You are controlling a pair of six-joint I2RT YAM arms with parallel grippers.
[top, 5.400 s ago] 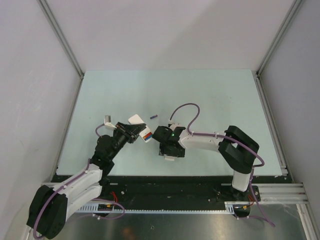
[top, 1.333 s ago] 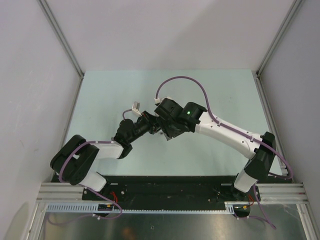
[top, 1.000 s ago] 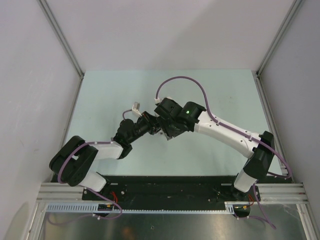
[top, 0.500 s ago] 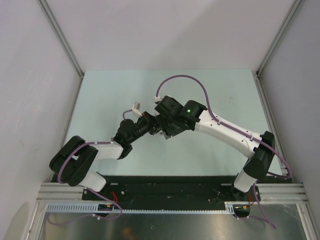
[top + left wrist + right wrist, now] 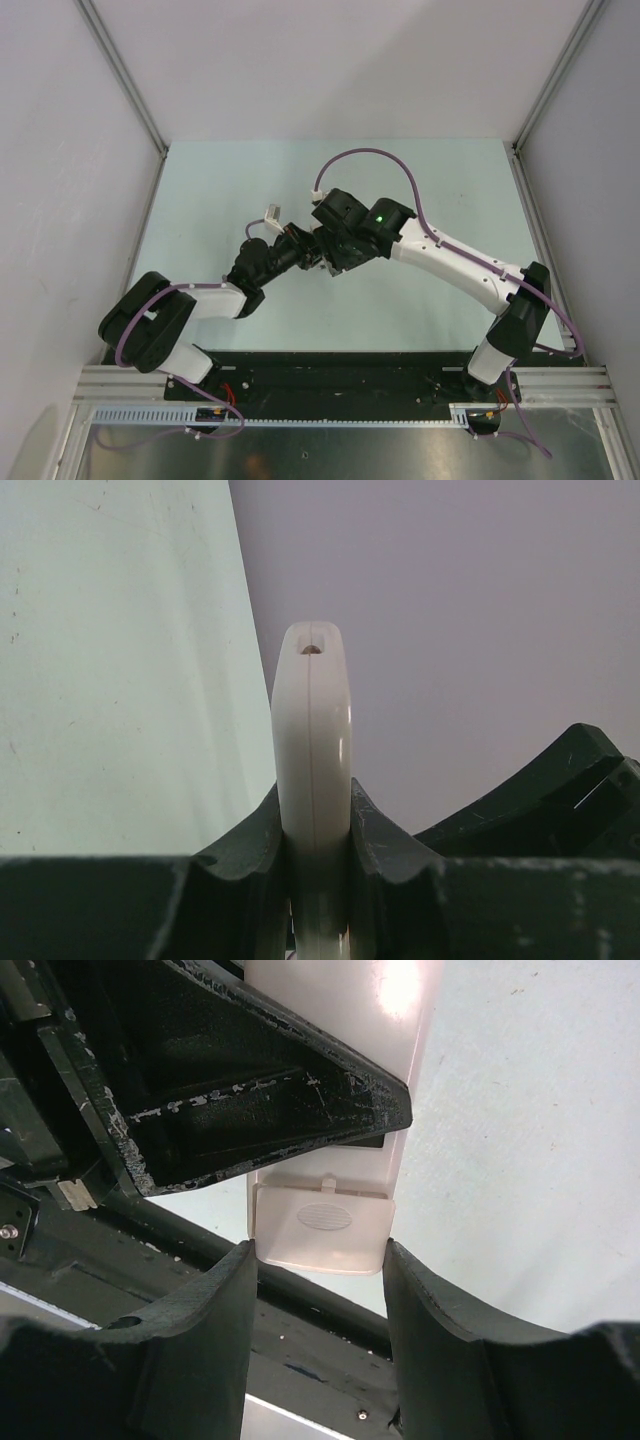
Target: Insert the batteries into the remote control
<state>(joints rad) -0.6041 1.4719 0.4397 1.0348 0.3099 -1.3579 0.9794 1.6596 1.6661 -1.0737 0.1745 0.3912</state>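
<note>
From above, the left arm [image 5: 205, 298] and the right arm [image 5: 450, 262], both black and white, reach in over the flat pale green table [image 5: 220, 190] and meet near its middle. The left gripper [image 5: 305, 252] and the right gripper [image 5: 335, 258] sit tight together there, and their dark bodies hide what lies between them, so neither grip can be read from this view. The left wrist camera shows the thin white plastic remote control [image 5: 312, 730] edge-on. It stands up out of the left gripper [image 5: 312, 835], whose two black fingers [image 5: 250, 840] press on its flat faces, so the jaws are drawn narrow and clamped on it. A small hole shows in its rounded far end, with the table to the left behind it. In the right wrist view the remote control [image 5: 340, 1050] shows its plain white back, crossed by a scuffed black finger [image 5: 250, 1100] of the left gripper. Its near end carries a white rectangular battery lid [image 5: 322, 1222] with a ribbed oval thumb mark. The right gripper [image 5: 318, 1255] straddles that end at a middling width, and each of its black fingers [image 5: 200, 1310] touches one side edge of the lid.
</note>
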